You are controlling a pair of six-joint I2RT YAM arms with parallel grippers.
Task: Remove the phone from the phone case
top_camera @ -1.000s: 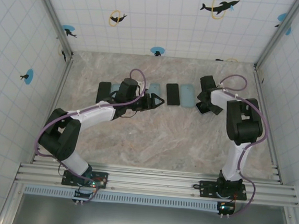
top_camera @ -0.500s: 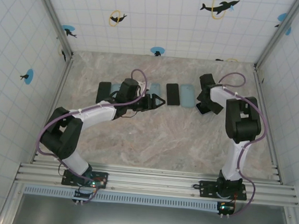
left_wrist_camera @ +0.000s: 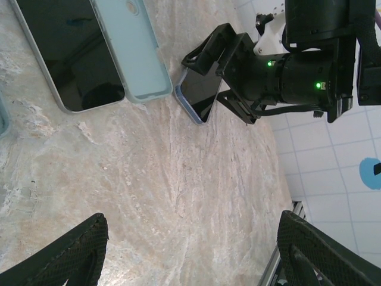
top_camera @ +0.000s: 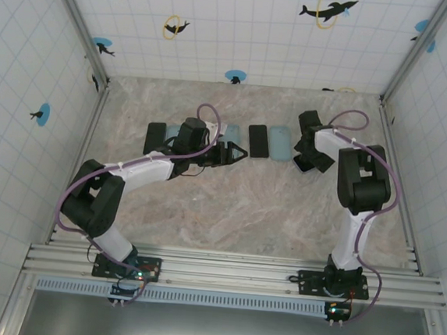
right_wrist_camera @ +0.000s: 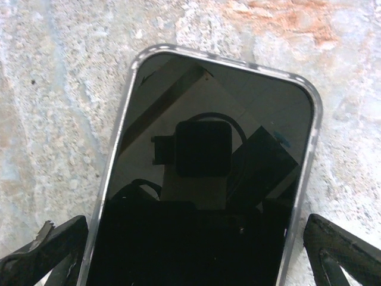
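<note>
The phone [right_wrist_camera: 208,173] lies screen up on the marble table inside a clear phone case, whose rim [right_wrist_camera: 220,58] frames the dark glass. My right gripper [right_wrist_camera: 196,256] is open and straddles the phone's long sides, one finger [right_wrist_camera: 44,256] to its left and one to its right, close to the rim. From above, that gripper [top_camera: 309,155] sits over the cased phone [top_camera: 305,165] at the right of the table. My left gripper [top_camera: 230,151] hovers open near the table's middle with nothing between its fingertips [left_wrist_camera: 65,253]. It looks toward the cased phone [left_wrist_camera: 199,95].
A row of other items lies across the far middle of the table: a black phone [top_camera: 258,141], a light blue case [top_camera: 280,143], another light blue case [top_camera: 231,131] and a dark phone [top_camera: 155,137]. Tiled walls enclose the table on three sides.
The right gripper's fingers have drawn in slightly around the cased phone and it has shifted a little. The left arm has stayed put.
</note>
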